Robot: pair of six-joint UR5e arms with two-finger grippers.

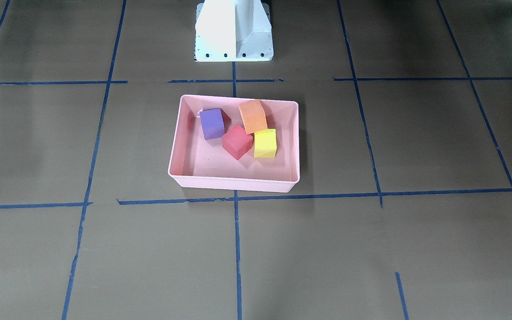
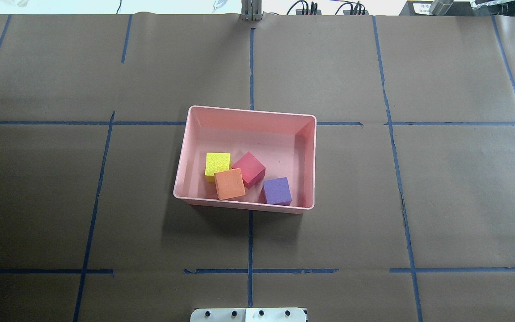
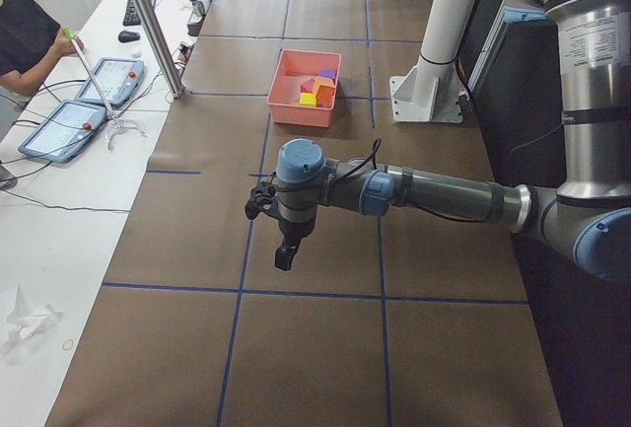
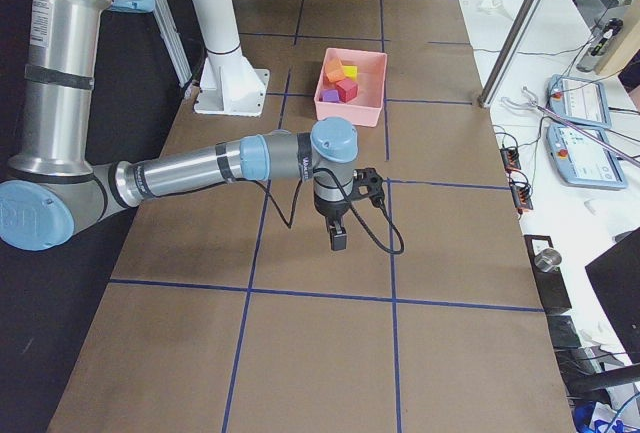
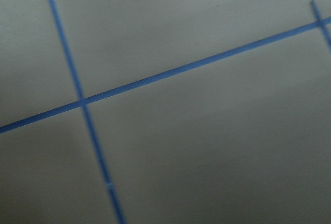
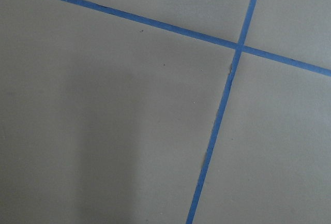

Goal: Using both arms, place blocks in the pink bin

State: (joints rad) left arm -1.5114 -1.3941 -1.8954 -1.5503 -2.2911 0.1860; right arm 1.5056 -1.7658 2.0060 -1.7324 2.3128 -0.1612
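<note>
The pink bin [image 1: 234, 183] stands mid-table and holds all four blocks: purple [image 1: 212, 124], orange [image 1: 253, 116], red-pink [image 1: 237, 141] and yellow-green [image 1: 265, 143]. The overhead view shows the bin [image 2: 244, 205] with the same blocks bunched toward the robot's side; the orange block [image 2: 230, 184] leans on its neighbours. My left gripper [image 3: 284, 254] hangs over bare table far from the bin, and shows only in the exterior left view. My right gripper [image 4: 338, 238] hangs likewise, only in the exterior right view. I cannot tell whether either is open or shut. Both wrist views show only brown table and blue tape.
The white pedestal base [image 1: 234, 31] stands just behind the bin. Blue tape lines grid the brown table. An operator [image 3: 25, 37] and tablets [image 3: 69, 126] are at a side desk; a metal post [image 3: 148, 23] rises at the table's far edge.
</note>
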